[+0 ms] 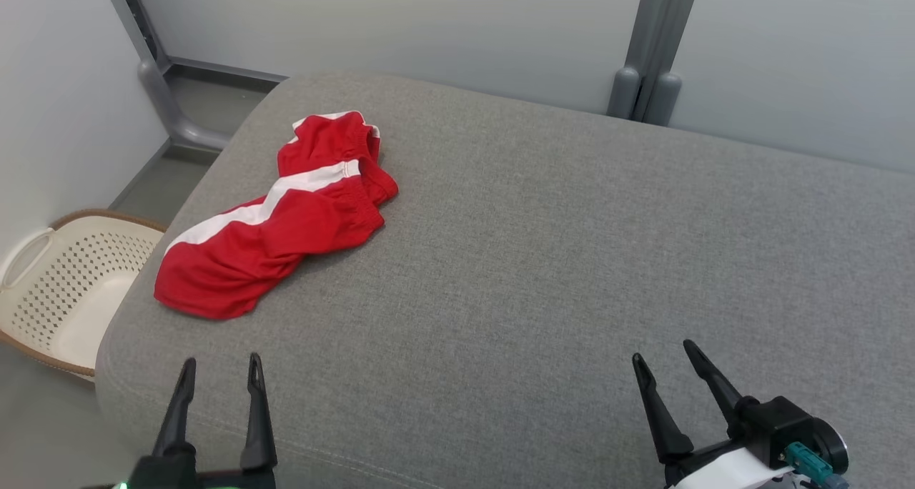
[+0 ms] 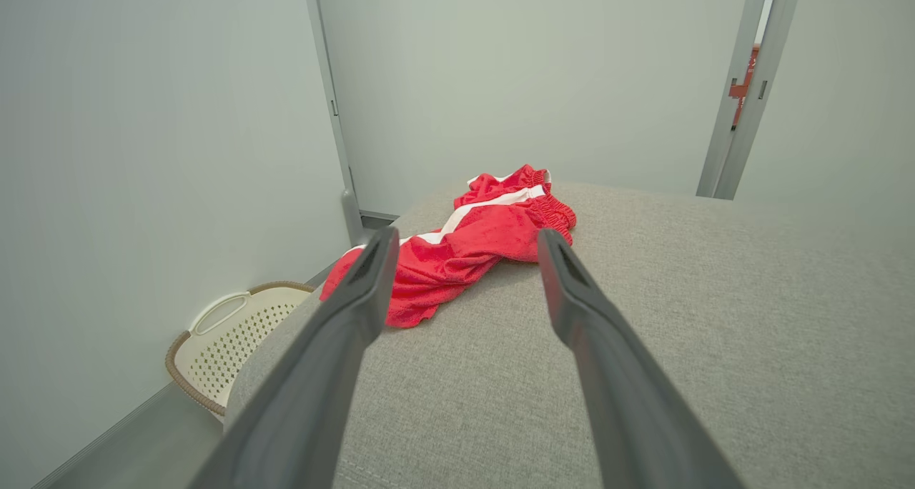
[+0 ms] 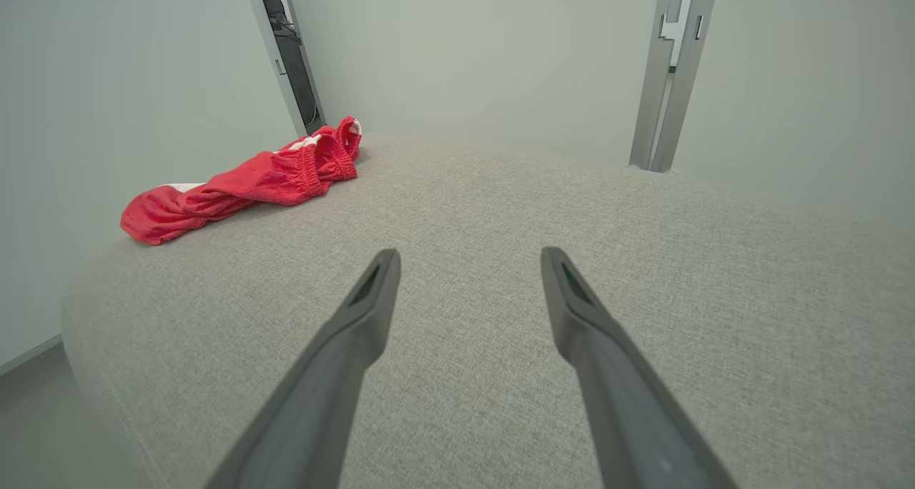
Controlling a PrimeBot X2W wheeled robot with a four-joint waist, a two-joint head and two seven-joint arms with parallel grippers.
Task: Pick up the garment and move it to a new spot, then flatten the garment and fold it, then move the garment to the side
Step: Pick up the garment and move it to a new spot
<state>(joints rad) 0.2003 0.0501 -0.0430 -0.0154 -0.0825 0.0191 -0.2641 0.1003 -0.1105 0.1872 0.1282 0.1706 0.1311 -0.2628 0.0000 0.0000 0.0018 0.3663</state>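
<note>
The garment (image 1: 286,221) is a pair of red shorts with a white side stripe, lying crumpled near the far left of the grey cushioned surface (image 1: 572,246). In the left wrist view the garment (image 2: 472,249) lies ahead, beyond the fingertips. From the right wrist it appears as a red heap (image 3: 243,181) far off to the left. My left gripper (image 1: 221,371) stands open near the front left edge, short of the shorts, with nothing between its fingers. At the front right my right gripper (image 1: 661,357) is open too, far from the cloth.
A cream perforated laundry basket (image 1: 64,289) stands on the floor left of the surface, also visible from the left wrist (image 2: 229,339). Pale walls and grey frame posts (image 1: 647,67) close off the back. Bare grey surface stretches across the middle and right.
</note>
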